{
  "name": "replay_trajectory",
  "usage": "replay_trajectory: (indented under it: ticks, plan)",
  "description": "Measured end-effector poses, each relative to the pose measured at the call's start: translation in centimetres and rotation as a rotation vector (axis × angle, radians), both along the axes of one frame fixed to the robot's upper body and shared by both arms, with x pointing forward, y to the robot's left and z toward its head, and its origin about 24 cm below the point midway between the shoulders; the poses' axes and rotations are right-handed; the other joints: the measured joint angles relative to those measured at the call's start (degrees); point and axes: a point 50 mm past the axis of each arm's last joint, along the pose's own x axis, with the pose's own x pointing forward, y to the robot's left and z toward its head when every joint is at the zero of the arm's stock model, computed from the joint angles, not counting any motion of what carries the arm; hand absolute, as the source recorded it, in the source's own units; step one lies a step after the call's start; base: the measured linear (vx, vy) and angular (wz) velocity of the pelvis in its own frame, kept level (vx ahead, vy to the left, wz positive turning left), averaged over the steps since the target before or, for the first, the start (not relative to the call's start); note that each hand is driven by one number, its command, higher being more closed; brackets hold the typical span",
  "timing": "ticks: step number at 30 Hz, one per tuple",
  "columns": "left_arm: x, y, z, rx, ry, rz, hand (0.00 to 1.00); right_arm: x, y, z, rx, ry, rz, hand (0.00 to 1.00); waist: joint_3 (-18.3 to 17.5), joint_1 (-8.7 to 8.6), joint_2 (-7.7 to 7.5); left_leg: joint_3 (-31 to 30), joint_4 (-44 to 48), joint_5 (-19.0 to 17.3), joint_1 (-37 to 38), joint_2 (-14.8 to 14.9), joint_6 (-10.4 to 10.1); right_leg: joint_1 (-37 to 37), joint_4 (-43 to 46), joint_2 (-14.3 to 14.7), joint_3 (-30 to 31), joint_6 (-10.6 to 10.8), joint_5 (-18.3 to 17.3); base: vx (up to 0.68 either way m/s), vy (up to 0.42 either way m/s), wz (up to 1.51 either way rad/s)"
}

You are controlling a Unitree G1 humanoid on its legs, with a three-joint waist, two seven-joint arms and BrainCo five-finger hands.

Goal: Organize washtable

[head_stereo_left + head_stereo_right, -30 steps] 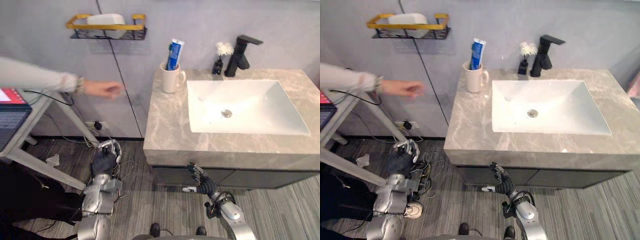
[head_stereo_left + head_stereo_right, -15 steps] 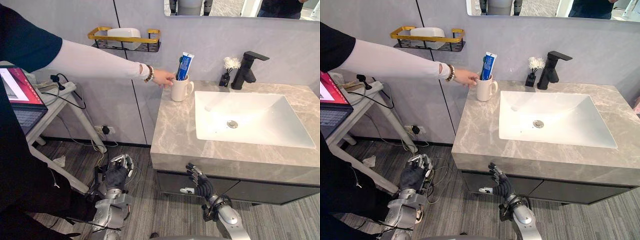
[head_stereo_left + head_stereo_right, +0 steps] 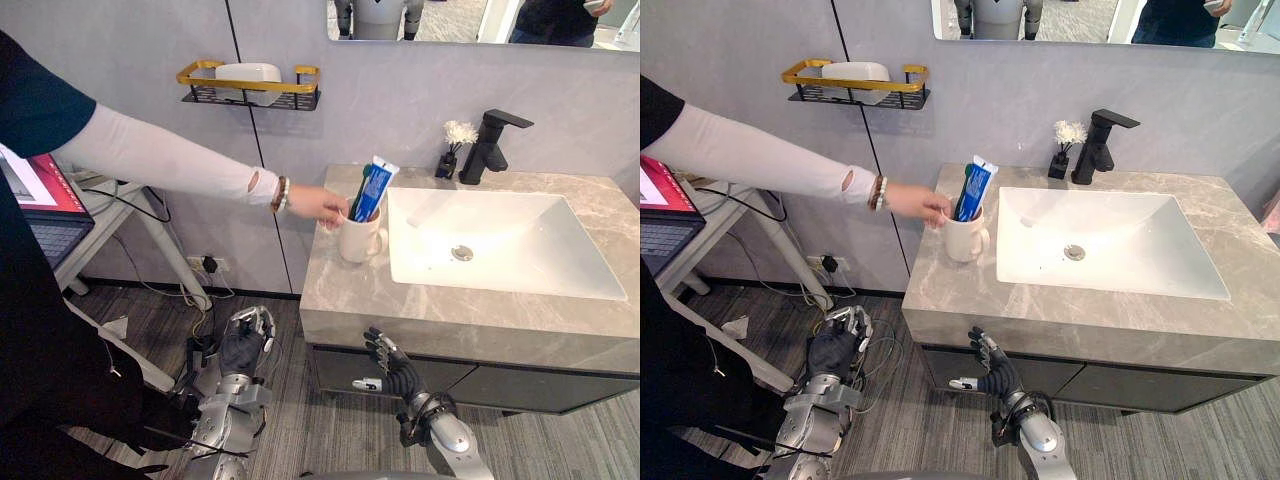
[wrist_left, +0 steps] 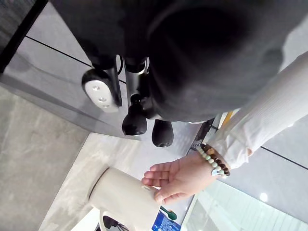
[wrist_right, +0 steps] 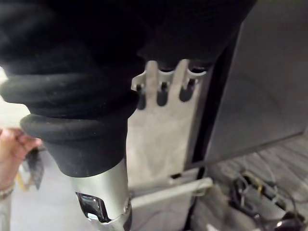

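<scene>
1. Left hand (image 3: 243, 345): it hangs low above the floor, to the left of the vanity cabinet (image 3: 470, 375). My fingers are curled nearly shut and hold nothing.
2. Right hand (image 3: 393, 368): it is raised in front of the cabinet face, just below the countertop (image 3: 400, 300). My fingers are spread and straight, with nothing between them.
3. Cup (image 3: 358, 240): it stands upright on the countertop, just beside the left edge of the sink basin (image 3: 520, 275). It holds 1 blue toothpaste tube (image 3: 374, 186) and 1 green toothbrush (image 3: 357, 200), both leaning toward the basin.
4. Person's hand (image 3: 318, 204): it reaches in from the left, and its fingers touch the cup's rim.
5. Faucet (image 3: 490, 145): it is black and stands behind the basin, well apart from the cup.
</scene>
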Motion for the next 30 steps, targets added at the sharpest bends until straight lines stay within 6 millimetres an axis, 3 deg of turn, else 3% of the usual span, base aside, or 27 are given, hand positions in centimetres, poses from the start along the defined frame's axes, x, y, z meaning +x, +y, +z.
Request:
replay_trajectory:
  ticks: [7, 15, 23, 30]
  plan:
    - [0.1, -0.1, 0.0, 0.017, -0.002, -0.013, 1.00, 0.1, 0.7, 0.2, 0.009, -0.009, 0.029, 0.00, -0.09, -1.07, -0.11, 0.26, 0.01, -0.01, -0.03, 0.05, -0.01, -0.12, -0.03, 0.02, 0.14, 0.00, 0.00, 0.00, 0.000, 0.00]
    - [1.2, -1.1, 1.0, 0.038, -0.052, -0.079, 1.00, 0.4, 0.7, 0.3, 0.005, -0.017, 0.032, 0.00, -0.44, -1.18, 0.19, 1.57, 0.01, -0.05, -0.31, 0.20, -0.03, -0.98, 0.09, 0.07, 0.83, 0.00, 0.04, 0.00, 0.000, -0.06]
    - [4.1, -3.1, 3.9, 0.159, -0.206, -0.201, 1.00, 0.6, 0.9, -0.3, -0.006, 0.004, 0.058, 0.00, -0.52, -1.30, 0.22, 3.16, -0.01, -0.15, -0.13, 0.53, -0.06, -1.95, 0.11, 0.36, 2.33, -0.05, 0.16, -0.02, -0.004, -0.08]
    - [5.1, -4.3, 3.5, 0.237, -0.197, -0.292, 1.00, 0.6, 1.1, -0.3, -0.013, 0.009, 0.083, 0.00, -0.57, -2.65, 0.27, 4.98, 0.18, -0.47, -0.19, 1.02, -0.41, -2.01, -1.77, 1.02, 4.69, -0.37, 1.58, -0.02, -0.009, -0.17]
